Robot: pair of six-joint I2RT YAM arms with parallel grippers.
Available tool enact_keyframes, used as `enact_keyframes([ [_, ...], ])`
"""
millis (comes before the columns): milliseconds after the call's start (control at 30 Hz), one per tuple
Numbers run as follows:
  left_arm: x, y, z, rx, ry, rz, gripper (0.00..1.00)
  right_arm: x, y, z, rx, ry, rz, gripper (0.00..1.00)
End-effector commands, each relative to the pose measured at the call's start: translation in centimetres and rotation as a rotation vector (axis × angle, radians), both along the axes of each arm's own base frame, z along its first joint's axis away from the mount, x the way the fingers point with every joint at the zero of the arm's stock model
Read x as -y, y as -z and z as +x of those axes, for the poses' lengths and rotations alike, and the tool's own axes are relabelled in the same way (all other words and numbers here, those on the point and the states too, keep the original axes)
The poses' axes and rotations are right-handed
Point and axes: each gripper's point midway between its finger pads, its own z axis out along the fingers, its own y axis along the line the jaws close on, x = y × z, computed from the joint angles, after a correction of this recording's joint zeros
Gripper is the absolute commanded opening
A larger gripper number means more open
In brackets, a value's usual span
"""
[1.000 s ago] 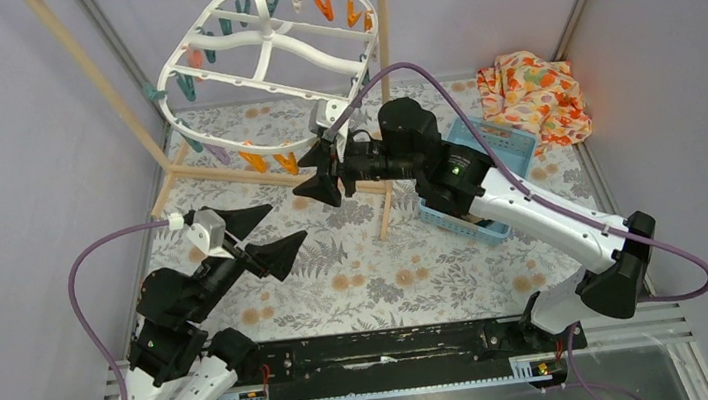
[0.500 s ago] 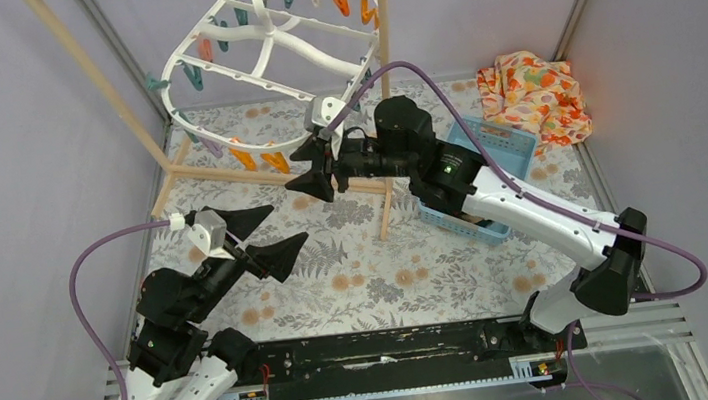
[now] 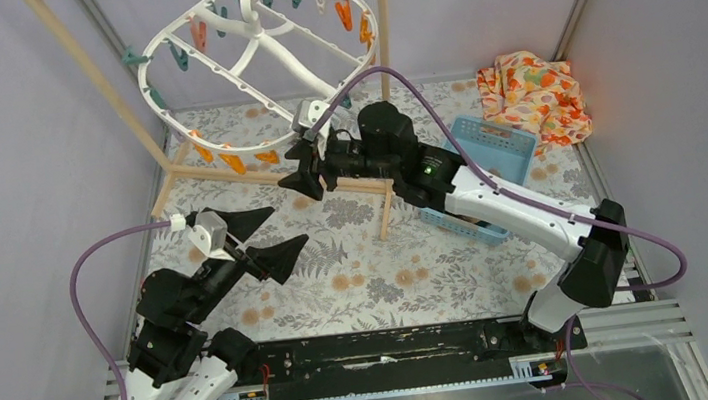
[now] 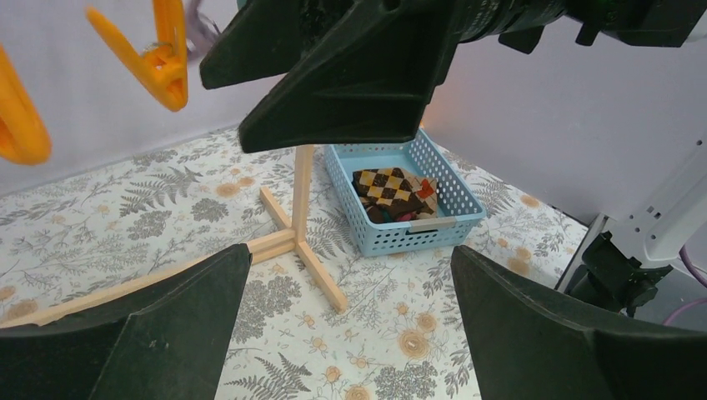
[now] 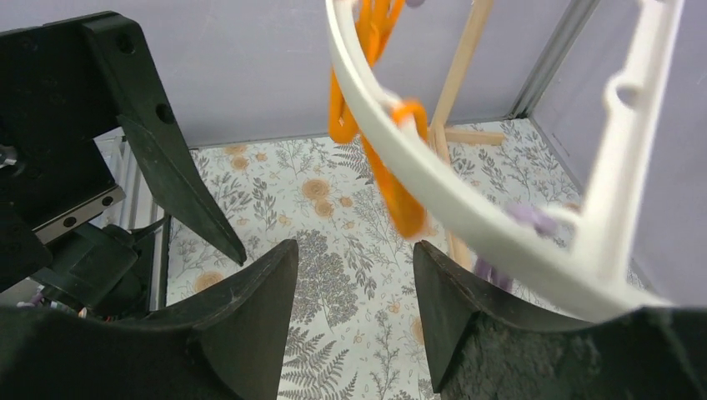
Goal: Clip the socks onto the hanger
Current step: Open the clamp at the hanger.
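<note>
Lit brightly and evenly by soft light from overhead. Cast only faint, soft-edged shadows on the counter (image 3: 378, 268) below the hanger (image 3: 256, 35). Showed no harsh glare, only a mild sheen along the hanger's white rim. Came out sharp across the top view. Blurred near the lens in the wrist views: orange pegs (image 4: 162, 62) dangling from the hanger smeared soft, purple peg (image 5: 534, 218) under its rim hazy. Rendered the right tool (image 5: 350, 325) near-black, with surface detail still visible.

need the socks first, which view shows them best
Left wrist: the socks lie in plain sight in the blue basket, brown checks clear. Top external has the right arm across that basket, no sock clearly visible. Right wrist shows none.
</note>
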Motion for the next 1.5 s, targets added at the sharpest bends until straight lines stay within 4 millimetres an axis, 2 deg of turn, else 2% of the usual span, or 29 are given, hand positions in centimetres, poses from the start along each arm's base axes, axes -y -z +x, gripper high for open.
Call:
enact_keyframes([
  [0, -0.1, -0.1, -0.4, 0.021, 0.007, 0.013, 0.99, 1.8, -4.4, -1.2, 0.063, 0.014, 0.112, 0.61],
  [100, 0.0, -0.3, -0.2, 0.020, 0.002, 0.003, 0.99, 3.3, -4.7, -1.7, 0.074, 0.035, 0.115, 0.61],
  [200, 0.2, -0.6, 0.0, 0.019, 0.006, -0.005, 0.99, 3.9, -4.7, -1.8, 0.086, 0.048, 0.100, 0.61],
  [467, -0.1, -0.6, 0.1, 0.014, -0.009, -0.005, 0.99, 2.8, -5.2, -2.1, 0.097, -0.003, 0.118, 0.61],
  [700, -0.4, -0.7, 0.0, 0.013, -0.020, 0.015, 0.99, 1.9, -5.2, -1.3, 0.113, 0.000, 0.129, 0.61],
  [933, -0.5, -0.5, 0.1, 0.009, -0.026, 0.024, 0.99, 2.0, -6.2, -0.2, 0.133, 0.036, 0.166, 0.61],
  [1033, -0.4, -0.3, 0.1, 0.005, -0.025, 0.027, 0.99, 2.2, -6.5, 0.2, 0.134, 0.049, 0.177, 0.52],
  [1100, -0.4, -0.4, 0.1, 0.007, -0.023, 0.026, 0.99, 2.4, -6.6, 0.2, 0.135, 0.052, 0.179, 0.50],
  [1300, -0.3, -0.6, 0.1, 0.011, -0.016, 0.021, 0.99, 3.1, -6.0, 0.1, 0.127, 0.066, 0.166, 0.36],
  [1467, -0.1, -1.1, -0.1, 0.017, -0.004, 0.007, 0.99, 3.6, -5.6, 0.1, 0.126, 0.083, 0.151, 0.40],
])
